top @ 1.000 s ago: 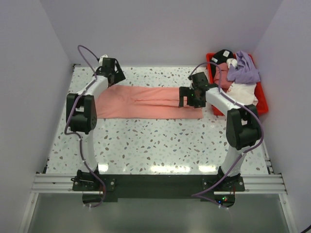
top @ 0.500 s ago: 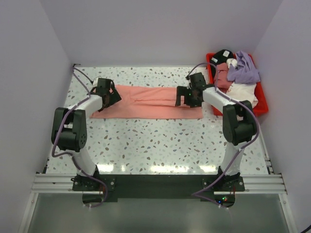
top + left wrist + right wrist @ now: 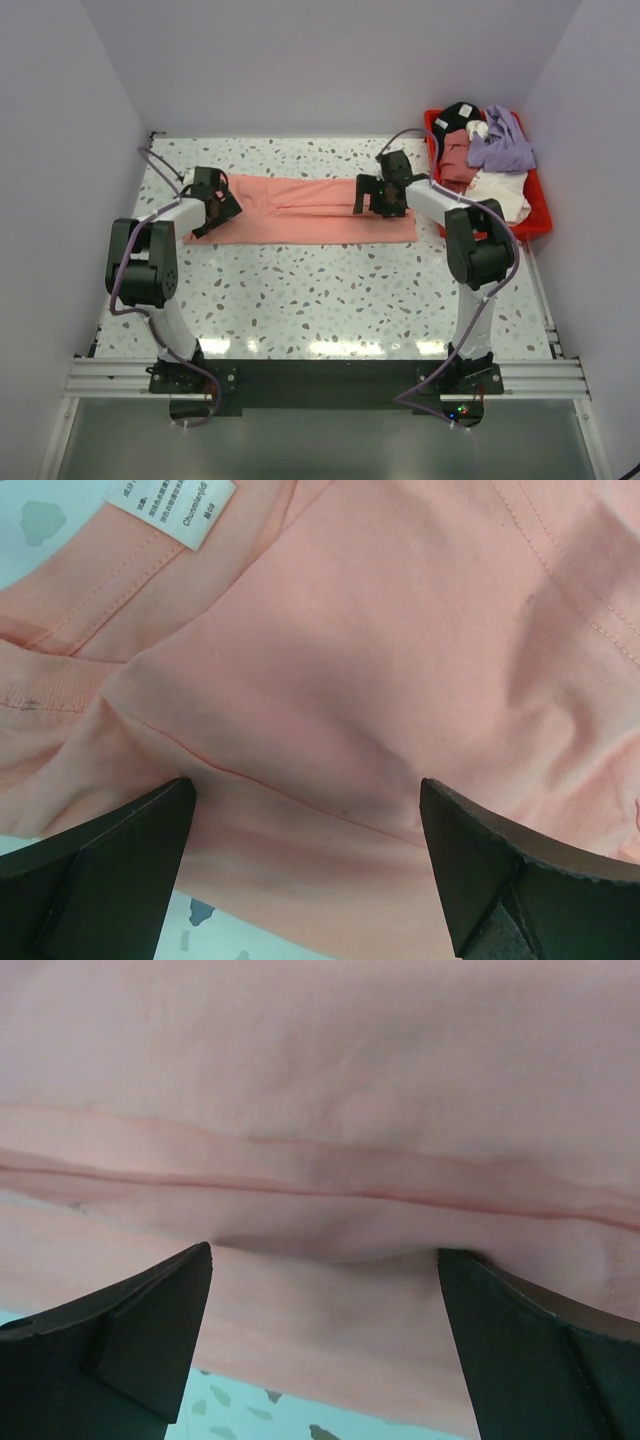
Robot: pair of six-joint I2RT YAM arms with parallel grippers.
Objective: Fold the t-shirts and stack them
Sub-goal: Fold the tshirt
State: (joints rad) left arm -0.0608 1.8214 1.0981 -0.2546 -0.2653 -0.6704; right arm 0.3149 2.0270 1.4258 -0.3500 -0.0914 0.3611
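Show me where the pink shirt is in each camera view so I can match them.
Top view: the pink shirt lies flat across the far half of the table, left of the red bin.
Left wrist: the shirt fills nearly the whole picture, with a white label at top left.
Right wrist: the shirt fills most of the picture, a seam running across.
Shared landmark: the speckled table, at the bottom edge of both wrist views.

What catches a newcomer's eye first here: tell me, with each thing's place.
The salmon t-shirt lies folded into a long strip across the far middle of the speckled table. The left gripper and right gripper hang open over it, one near each end. At the far right, a red bin holds a heap of other t-shirts, lavender on top.
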